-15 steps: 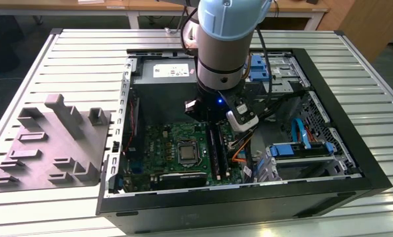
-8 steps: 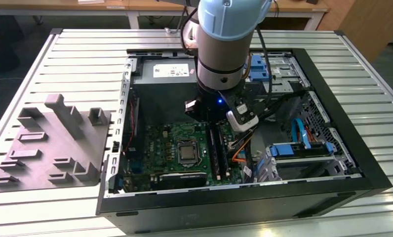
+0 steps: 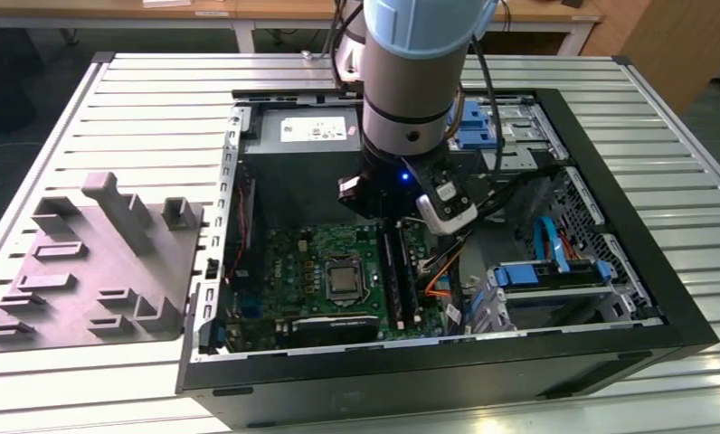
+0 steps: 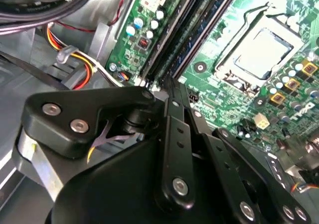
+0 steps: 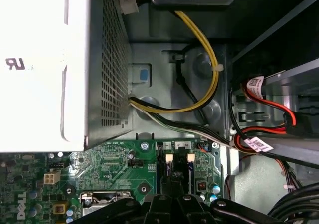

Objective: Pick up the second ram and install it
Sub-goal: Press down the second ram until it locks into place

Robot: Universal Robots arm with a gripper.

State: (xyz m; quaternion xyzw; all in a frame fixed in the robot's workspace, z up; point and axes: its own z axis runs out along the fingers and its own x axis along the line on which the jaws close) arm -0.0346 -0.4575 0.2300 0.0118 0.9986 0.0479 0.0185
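Open computer case (image 3: 233, 181) lying on a slatted metal desk (image 3: 118, 99), with a grey moulded holder (image 3: 89, 262) on the desk beside the case, on the exterior view's left. Green motherboard (image 3: 294, 262) on the case floor, with a square processor socket (image 3: 342, 278) near its middle and long black memory slots (image 3: 406, 294) just beside the socket.

Robot arm (image 3: 409, 72) reaching straight down into the case, ending in a black pincer (image 3: 391, 221) just over the end of the slots nearest the silver power supply (image 3: 306, 131). In the second wrist view, pincer (image 4: 167, 89) tapering to a narrow tip at that same slot end; pressed together; whether pinching anything, cannot tell, as the very end of the tip is hidden behind its own black links.

Second ram (image 4: 197, 35), dark and slim, lying along the slot line that runs away from the pincer tip, beside the processor socket (image 4: 261, 52); seated fully or only resting, not discernible.

In the first wrist view, yellow and black cables (image 5: 199, 97) looping from the power supply (image 5: 45, 64) above the motherboard (image 5: 107, 167).
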